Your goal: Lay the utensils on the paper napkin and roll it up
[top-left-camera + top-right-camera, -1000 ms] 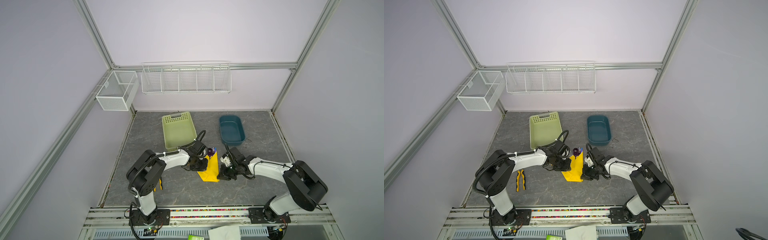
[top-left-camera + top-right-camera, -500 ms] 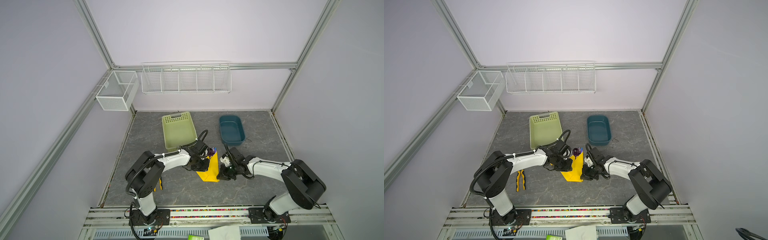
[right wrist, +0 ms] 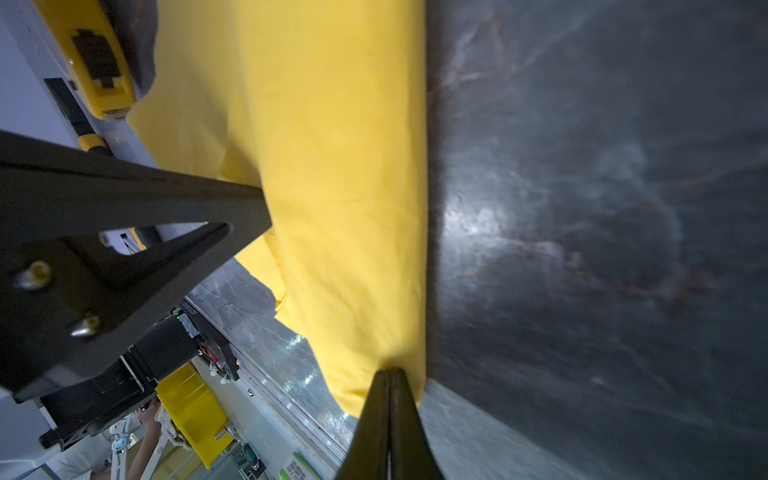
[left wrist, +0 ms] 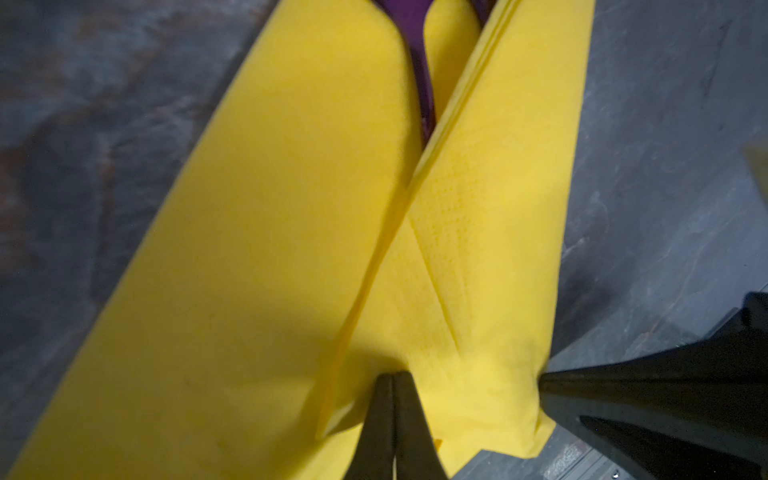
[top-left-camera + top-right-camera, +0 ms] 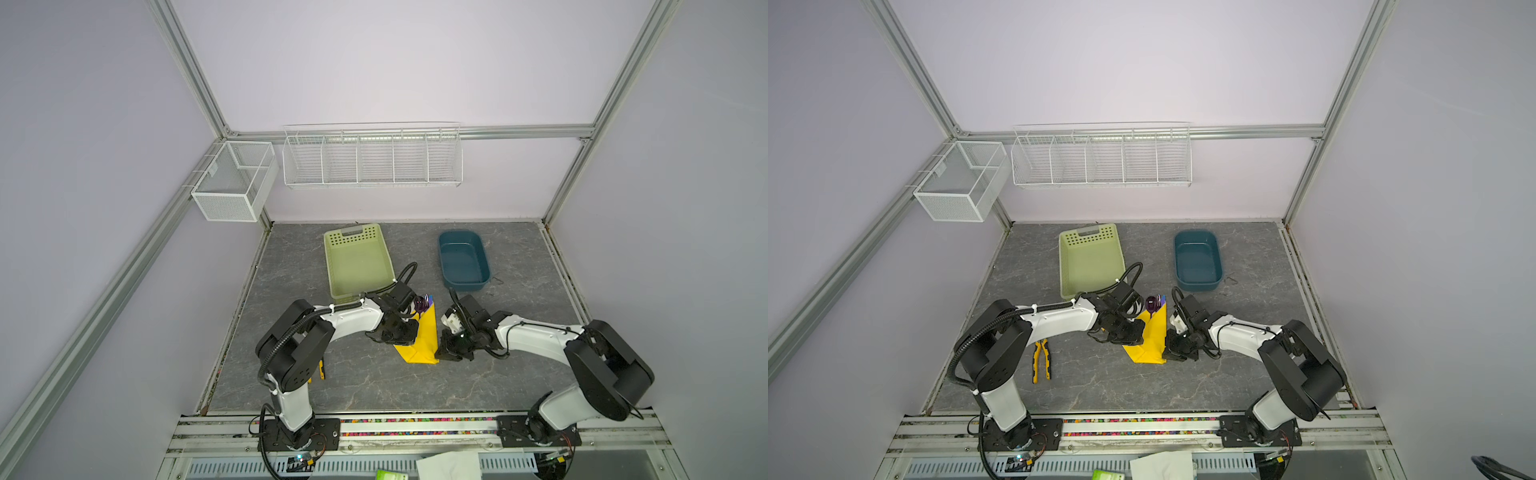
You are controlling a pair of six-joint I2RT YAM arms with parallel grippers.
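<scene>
The yellow paper napkin (image 5: 423, 343) (image 5: 1148, 343) lies folded into a long strip on the dark table between my two arms. The utensils are wrapped inside it. Only their purplish heads (image 5: 423, 303) (image 5: 1153, 302) stick out at the far end, and a purple neck (image 4: 419, 62) shows in the fold. My left gripper (image 4: 392, 376) (image 5: 409, 337) is shut, with its tips pressed onto the napkin's overlapping flap. My right gripper (image 3: 390, 370) (image 5: 441, 353) is also shut, and its tips push against the napkin's (image 3: 340, 166) right edge near the front end, puckering the paper.
A light green basket (image 5: 357, 262) and a dark blue tub (image 5: 463, 259) stand behind the napkin. Yellow-and-black pliers (image 5: 1041, 359) lie by the left arm's base. A small yellow tool sits left of the napkin. White wire baskets (image 5: 372, 156) hang on the back wall.
</scene>
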